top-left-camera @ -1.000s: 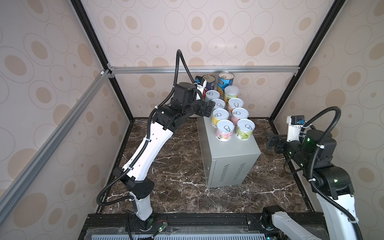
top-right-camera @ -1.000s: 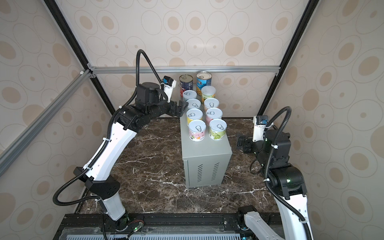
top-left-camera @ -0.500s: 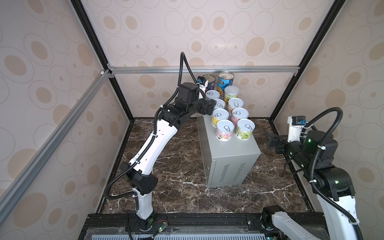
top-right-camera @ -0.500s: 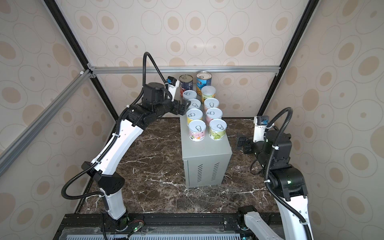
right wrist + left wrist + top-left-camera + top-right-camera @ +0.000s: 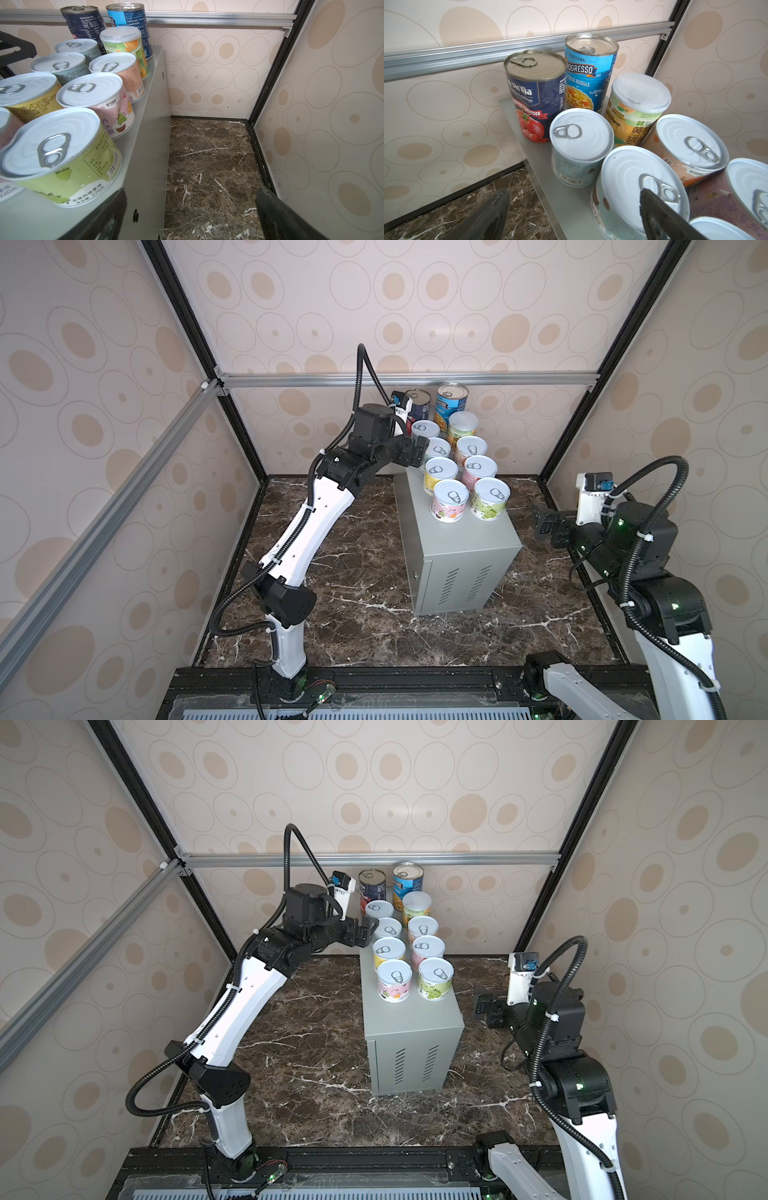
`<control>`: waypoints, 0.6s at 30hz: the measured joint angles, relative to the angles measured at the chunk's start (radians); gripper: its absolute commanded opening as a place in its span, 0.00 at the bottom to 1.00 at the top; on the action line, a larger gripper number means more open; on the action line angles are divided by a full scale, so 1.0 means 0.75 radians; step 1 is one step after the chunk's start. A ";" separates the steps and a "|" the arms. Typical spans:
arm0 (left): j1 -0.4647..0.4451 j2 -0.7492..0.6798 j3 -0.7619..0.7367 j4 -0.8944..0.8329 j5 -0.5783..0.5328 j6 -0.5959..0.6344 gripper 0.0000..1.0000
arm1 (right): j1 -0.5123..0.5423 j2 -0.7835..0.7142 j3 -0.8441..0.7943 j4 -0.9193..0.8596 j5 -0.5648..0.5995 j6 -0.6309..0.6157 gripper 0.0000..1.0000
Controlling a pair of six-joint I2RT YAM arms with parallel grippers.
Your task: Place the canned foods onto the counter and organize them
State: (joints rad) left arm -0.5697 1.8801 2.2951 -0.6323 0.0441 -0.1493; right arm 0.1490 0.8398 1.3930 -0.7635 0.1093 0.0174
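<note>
Our left claw (image 5: 417, 452) and right claw (image 5: 545, 524) gape empty; left crowds the cans (image 5: 450, 497), so one careless swing could topple a row.

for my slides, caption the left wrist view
Open left hand at the grey counter's edge, facing pull-tab cans, a tomato can and a soup can

Outstretched left gripper (image 5: 419, 452), jaws spread; tucked right gripper (image 5: 541, 523), jaws spread.

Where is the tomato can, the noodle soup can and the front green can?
tomato can (image 5: 529, 91): left wrist view, on its navy label.
noodle soup can (image 5: 600, 81): left wrist view, on its blue label.
front green can (image 5: 68, 128): right wrist view, on its white lid.
</note>
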 measured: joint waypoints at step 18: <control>0.014 0.038 0.000 0.019 0.034 -0.003 0.98 | 0.000 -0.001 0.000 0.000 0.000 0.000 1.00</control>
State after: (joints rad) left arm -0.5591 1.9087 2.2951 -0.6178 0.0692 -0.1516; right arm 0.1490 0.8394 1.3930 -0.7635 0.1093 0.0174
